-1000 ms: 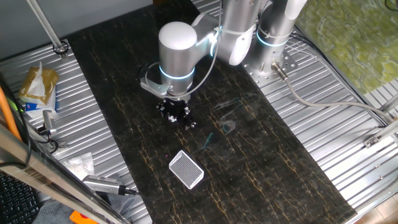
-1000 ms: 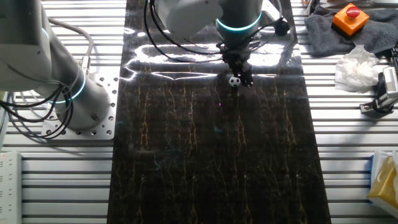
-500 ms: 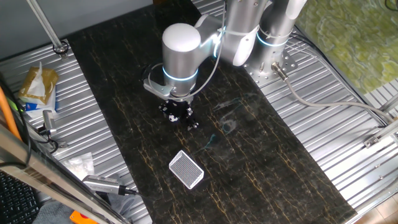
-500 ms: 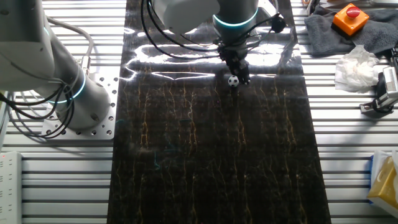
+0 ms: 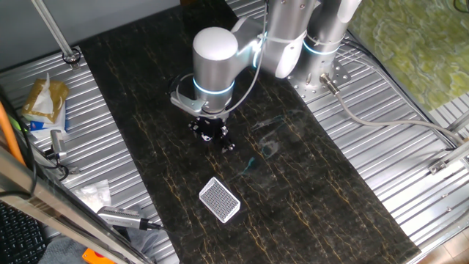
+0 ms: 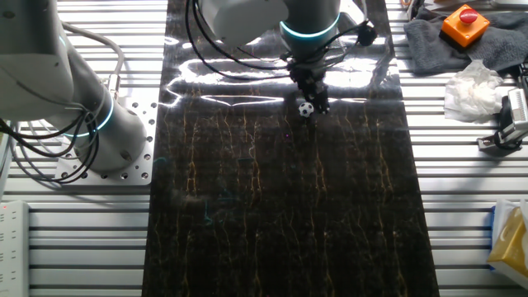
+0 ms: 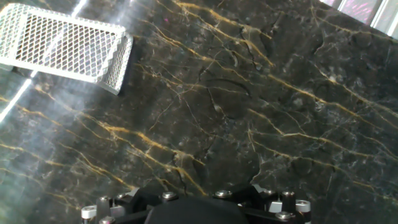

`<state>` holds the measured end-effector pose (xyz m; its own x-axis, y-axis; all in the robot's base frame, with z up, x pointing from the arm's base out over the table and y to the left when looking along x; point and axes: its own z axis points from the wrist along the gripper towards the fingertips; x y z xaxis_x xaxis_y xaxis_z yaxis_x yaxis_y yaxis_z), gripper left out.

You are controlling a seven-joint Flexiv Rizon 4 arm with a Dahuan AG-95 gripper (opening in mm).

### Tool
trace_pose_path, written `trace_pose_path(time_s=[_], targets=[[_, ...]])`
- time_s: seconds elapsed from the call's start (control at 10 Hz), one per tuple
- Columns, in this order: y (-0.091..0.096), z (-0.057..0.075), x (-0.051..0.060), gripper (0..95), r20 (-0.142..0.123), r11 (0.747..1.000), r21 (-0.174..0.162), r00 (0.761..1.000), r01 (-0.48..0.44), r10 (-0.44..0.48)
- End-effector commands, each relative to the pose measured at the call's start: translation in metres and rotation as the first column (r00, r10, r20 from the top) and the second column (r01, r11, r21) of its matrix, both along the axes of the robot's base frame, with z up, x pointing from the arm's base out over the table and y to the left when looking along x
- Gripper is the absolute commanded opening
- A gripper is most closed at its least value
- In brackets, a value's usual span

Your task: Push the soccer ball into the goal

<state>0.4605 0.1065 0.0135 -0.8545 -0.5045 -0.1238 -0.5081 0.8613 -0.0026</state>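
The soccer ball [image 6: 306, 109] lies on the dark counter [image 6: 280, 206] right at the tip of the lowered pincer [image 6: 313, 93], whose state I cannot tell, well apart from the goal [image 5: 219, 199], so the push seems barely begun.

Silver-white rounded arm [image 5: 215, 55], glowing cyan joint rings, black screw-studded tool [image 5: 212, 135].

No lettering, no numbers, no logos readable anywhere here; the packet [image 5: 44, 103] at the table's edge carries print, but it's far too small and blurred to make out.
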Motion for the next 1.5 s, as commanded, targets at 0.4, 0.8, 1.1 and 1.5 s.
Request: trace_pose_path(time_s=[0.4, 0.8, 1.1, 1.5], targets=[[-0.013, 0.003, -0.006, 76.0, 0.0, 1.0, -0.013, 1.0, 0.002, -0.002], [-0.017, -0.003, -0.014, 95.0, -0.004, 0.998, 0.042, 0.999, 0.035, -0.035], [-0.013, -0.005, -0.019, 95.0, -0.015, 0.994, 0.085, 0.997, 0.072, -0.071], [0.007, -0.003, -0.019, 95.0, -0.023, 0.99, 0.085, 0.994, 0.112, -0.11]])
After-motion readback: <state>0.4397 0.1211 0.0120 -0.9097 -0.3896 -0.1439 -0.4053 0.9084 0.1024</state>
